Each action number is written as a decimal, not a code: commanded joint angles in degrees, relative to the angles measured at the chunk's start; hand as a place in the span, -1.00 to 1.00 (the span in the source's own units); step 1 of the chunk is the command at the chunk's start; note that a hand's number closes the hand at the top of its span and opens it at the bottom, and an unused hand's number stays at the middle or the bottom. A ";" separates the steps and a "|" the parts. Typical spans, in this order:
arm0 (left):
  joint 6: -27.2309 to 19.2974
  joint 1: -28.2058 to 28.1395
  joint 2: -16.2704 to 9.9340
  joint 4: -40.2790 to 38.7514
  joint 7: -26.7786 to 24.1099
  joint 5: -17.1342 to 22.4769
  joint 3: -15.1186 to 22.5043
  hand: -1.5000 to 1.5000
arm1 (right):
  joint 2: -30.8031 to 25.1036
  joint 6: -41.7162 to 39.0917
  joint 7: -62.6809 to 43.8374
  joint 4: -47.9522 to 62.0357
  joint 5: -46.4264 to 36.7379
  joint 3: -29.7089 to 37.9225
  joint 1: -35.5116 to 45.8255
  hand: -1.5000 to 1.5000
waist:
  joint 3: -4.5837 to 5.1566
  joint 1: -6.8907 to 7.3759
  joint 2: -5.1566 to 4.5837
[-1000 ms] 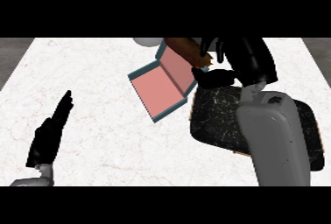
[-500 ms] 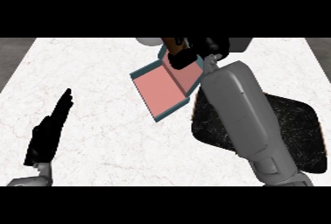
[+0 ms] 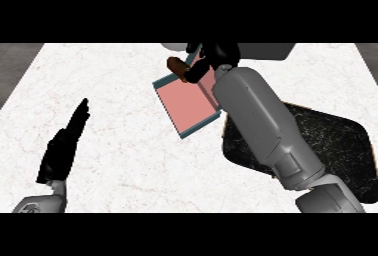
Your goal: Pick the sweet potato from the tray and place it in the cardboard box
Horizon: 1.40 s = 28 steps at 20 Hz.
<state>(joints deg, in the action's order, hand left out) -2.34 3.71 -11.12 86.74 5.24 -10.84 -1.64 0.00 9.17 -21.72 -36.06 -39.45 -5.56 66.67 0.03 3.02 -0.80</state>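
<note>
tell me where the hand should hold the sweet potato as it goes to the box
Around its middle, from the near right side, as the right hand did. The sweet potato is a short oblong lying at a slant by the far end of the cardboard box, so fingers across its narrow width likely suit best; its left end shows beyond the hand.

a kitchen: white marble counter with a dark tray.

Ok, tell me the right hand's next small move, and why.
Probably draw the open hand back, away from the box: the right hand has let go of the sweet potato at the far end of the cardboard box, already off the dark tray.
</note>
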 commanded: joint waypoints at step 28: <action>-1.27 -4.66 1.09 2.65 -0.41 -1.02 -1.04 0.00 | -14.72 16.07 30.91 0.32 32.99 25.28 -11.85 -1.00 | -0.07 -3.08 0.73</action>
<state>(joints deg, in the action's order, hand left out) -2.71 -1.20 -10.32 89.78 4.78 -11.28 -2.25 -10.58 27.96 6.29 -34.01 -8.90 17.22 59.79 -0.03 0.49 -0.14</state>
